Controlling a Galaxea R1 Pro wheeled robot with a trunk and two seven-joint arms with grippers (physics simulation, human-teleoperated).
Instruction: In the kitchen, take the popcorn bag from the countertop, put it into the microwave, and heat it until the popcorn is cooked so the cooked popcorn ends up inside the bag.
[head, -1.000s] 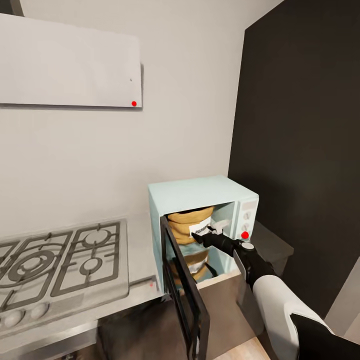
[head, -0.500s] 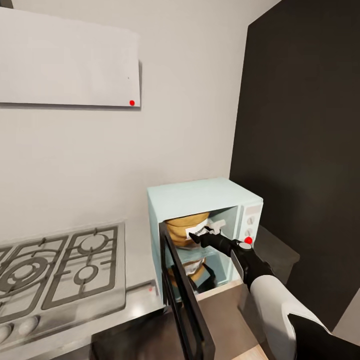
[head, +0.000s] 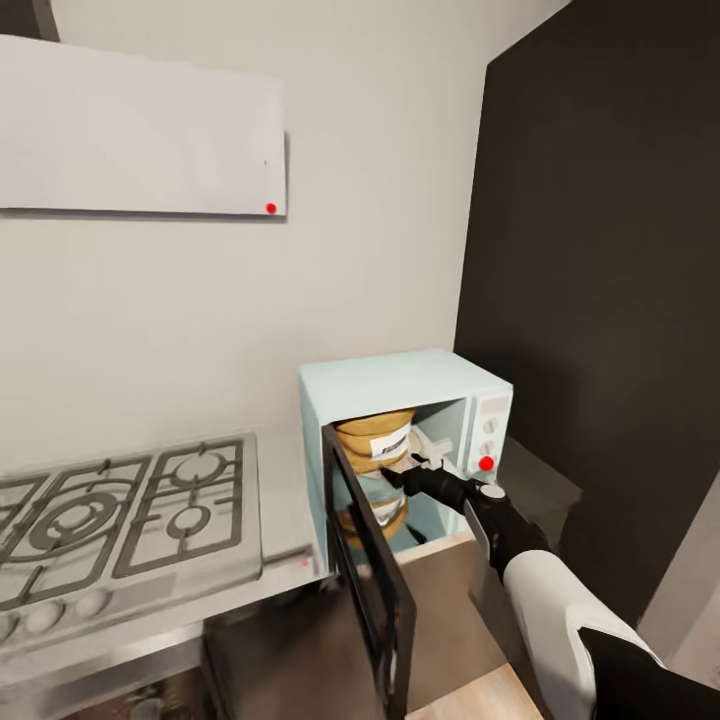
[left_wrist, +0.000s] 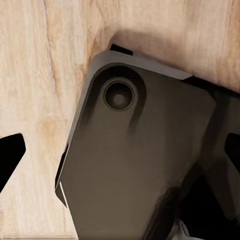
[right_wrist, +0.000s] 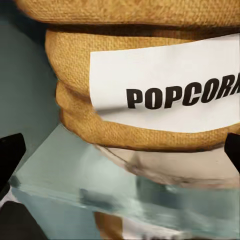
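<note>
Where glossy glass gleams, burlap popcorn bag (right_wrist: 145, 90) bulges.

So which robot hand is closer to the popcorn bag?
The right. The right gripper is at the microwave opening just in front of the popcorn bag; the left gripper faces the wood floor.

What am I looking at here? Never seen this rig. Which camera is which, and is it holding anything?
These are simulator renders of a wheeled two-armed robot. The head camera looks down at a kitchen counter with a gas hob and a mint microwave with its door open. The right gripper reaches into the microwave, just in front of the popcorn bag standing inside. The right wrist camera shows that bag close up, between the spread fingertips, so the gripper looks open, holding nothing. The left wrist camera points at a wooden floor and the robot's dark base.
</note>
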